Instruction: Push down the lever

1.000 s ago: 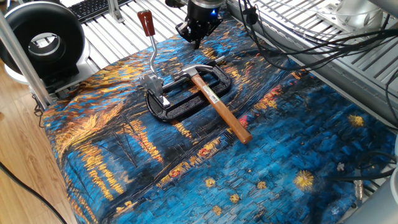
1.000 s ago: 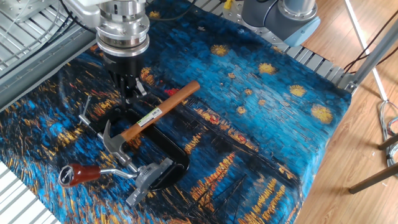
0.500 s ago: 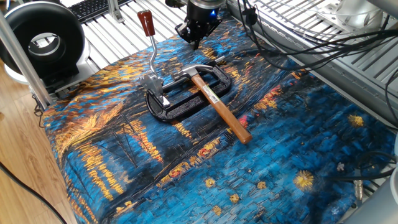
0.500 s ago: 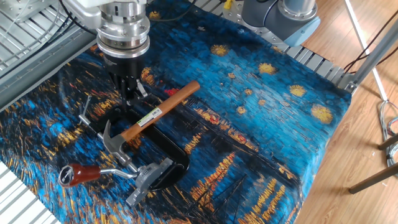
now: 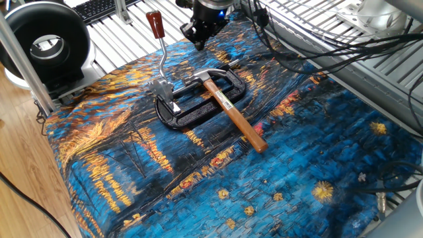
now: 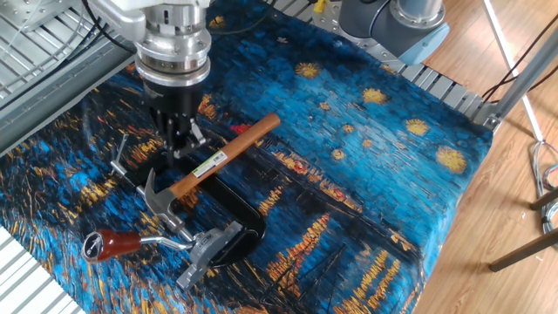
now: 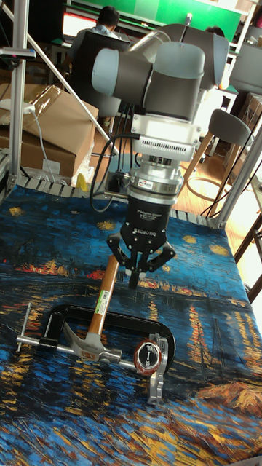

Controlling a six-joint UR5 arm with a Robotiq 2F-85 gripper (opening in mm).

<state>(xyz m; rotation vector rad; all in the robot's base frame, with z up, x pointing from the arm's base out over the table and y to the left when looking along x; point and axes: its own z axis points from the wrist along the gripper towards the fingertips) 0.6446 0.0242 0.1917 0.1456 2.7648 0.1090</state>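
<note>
In one fixed view, the thin bent silver metal lever [image 5: 160,49] with its dark red rubbery end is seen standing upright from a silver bracket on a black oval base [image 5: 198,106], at the far side of the counter covered by a blue and gold painted cloth [image 5: 297,152]. The black two-finger gripper [image 5: 200,43] has been shifted a little towards the lever's red end since half a second ago; it hangs above the cloth, to the right of the rod and apart from it. In the other fixed view, the gripper [image 6: 179,144] is seen above the far end of the base, beside the wooden-handled steel-headed hammer [image 6: 209,164] laid across it, while the lever [image 6: 131,242] reaches towards the near edge. In the tall fixed view, the gripper [image 7: 134,280] is seen with its jaws clenched together on nothing, pointing down above the hammer's handle, and the lever's red end [image 7: 148,356] is seen below and slightly right. The shift is judged an approach: the lever is untouched and not yet pushed down.
</note>
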